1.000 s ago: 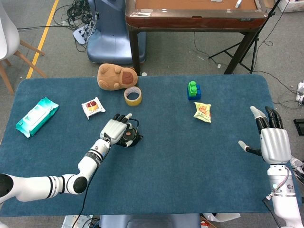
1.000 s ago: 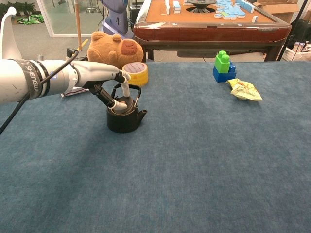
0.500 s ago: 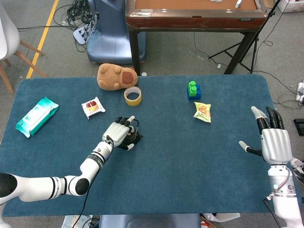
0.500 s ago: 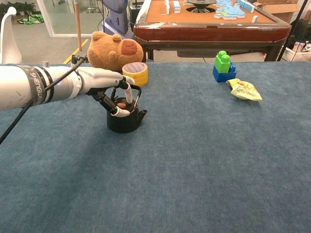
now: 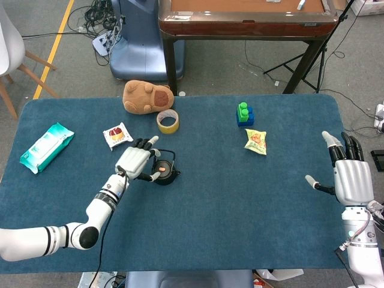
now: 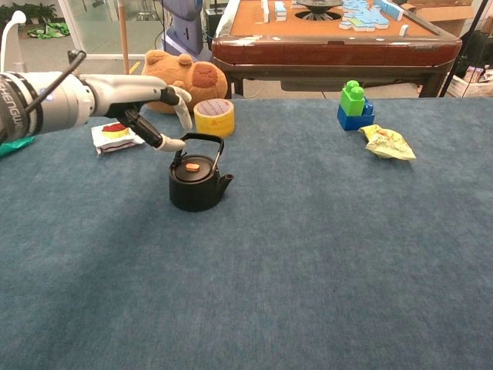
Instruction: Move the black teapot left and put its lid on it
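The black teapot [image 5: 164, 174] [image 6: 196, 183] stands upright on the blue table, spout to the right, handle raised. Its black lid [image 6: 191, 167] with an orange knob sits on top of it. My left hand [image 5: 134, 162] [image 6: 139, 102] hovers just left of the pot and a little above it, fingers spread, holding nothing and clear of the handle. My right hand [image 5: 349, 177] is far off at the table's right edge, fingers apart and empty; the chest view does not show it.
A tape roll [image 5: 167, 122] and a brown plush toy [image 5: 146, 96] lie behind the teapot. A snack packet [image 5: 117, 135] is left of it, a wipes pack [image 5: 45, 147] at the far left. Toy blocks [image 5: 244, 114] and a yellow packet [image 5: 255, 141] sit at the right.
My left hand has let go of the lid, which now rests on the teapot, and has drawn back up and to the left. The right hand stays put.
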Robot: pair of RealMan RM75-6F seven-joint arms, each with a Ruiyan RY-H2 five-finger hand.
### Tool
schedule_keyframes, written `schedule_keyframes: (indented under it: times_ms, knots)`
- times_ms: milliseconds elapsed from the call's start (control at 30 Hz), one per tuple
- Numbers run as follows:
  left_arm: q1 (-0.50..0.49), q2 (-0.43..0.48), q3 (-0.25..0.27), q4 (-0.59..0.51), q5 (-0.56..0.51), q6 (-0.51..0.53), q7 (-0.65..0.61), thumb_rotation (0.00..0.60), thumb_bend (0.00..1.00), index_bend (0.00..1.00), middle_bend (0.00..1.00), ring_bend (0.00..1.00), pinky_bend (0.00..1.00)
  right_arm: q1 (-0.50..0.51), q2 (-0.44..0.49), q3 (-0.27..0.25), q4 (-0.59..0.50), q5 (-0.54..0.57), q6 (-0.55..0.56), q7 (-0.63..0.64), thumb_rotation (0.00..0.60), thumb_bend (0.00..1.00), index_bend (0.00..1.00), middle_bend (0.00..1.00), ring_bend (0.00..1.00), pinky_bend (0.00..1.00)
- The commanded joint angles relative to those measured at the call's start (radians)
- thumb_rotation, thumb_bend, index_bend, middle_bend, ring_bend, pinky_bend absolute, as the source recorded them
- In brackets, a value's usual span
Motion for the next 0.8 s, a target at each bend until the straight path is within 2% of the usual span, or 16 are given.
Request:
schedule_keyframes:
  times_ms: [33, 200, 333, 567, 800]
  knots:
    - [0.057, 0.052, 0.009, -0.04, 0.061, 0.059, -0.044, 0.505, 0.28, 0.26, 0.0, 0.0, 0.0, 0.0, 0.008, 0.002, 0.005, 0.012, -0.008, 0.002, 0.6, 0.0, 0.09, 0.18, 0.0, 0.01]
    - [0.148, 0.134, 0.035, -0.079, 0.119, 0.122, -0.106, 0.525, 0.28, 0.25, 0.0, 0.0, 0.0, 0.002, 0.026, -0.001, 0.02, 0.032, -0.037, 0.016, 0.6, 0.0, 0.09, 0.18, 0.0, 0.01]
    - [0.229, 0.193, 0.066, -0.088, 0.15, 0.166, -0.155, 0.599, 0.28, 0.23, 0.0, 0.0, 0.0, 0.01, 0.067, -0.022, 0.03, 0.028, -0.111, 0.072, 0.6, 0.0, 0.09, 0.18, 0.0, 0.02]
    - [0.384, 0.233, 0.114, -0.083, 0.228, 0.293, -0.242, 0.6, 0.28, 0.21, 0.0, 0.0, 0.0, 0.005, 0.101, -0.058, 0.07, 0.003, -0.17, 0.141, 0.6, 0.01, 0.09, 0.17, 0.0, 0.03]
    - [0.557, 0.215, 0.167, -0.065, 0.378, 0.494, -0.316, 0.6, 0.28, 0.2, 0.0, 0.0, 0.0, -0.022, 0.065, -0.1, 0.147, -0.086, -0.132, 0.2, 0.6, 0.01, 0.09, 0.17, 0.0, 0.03]
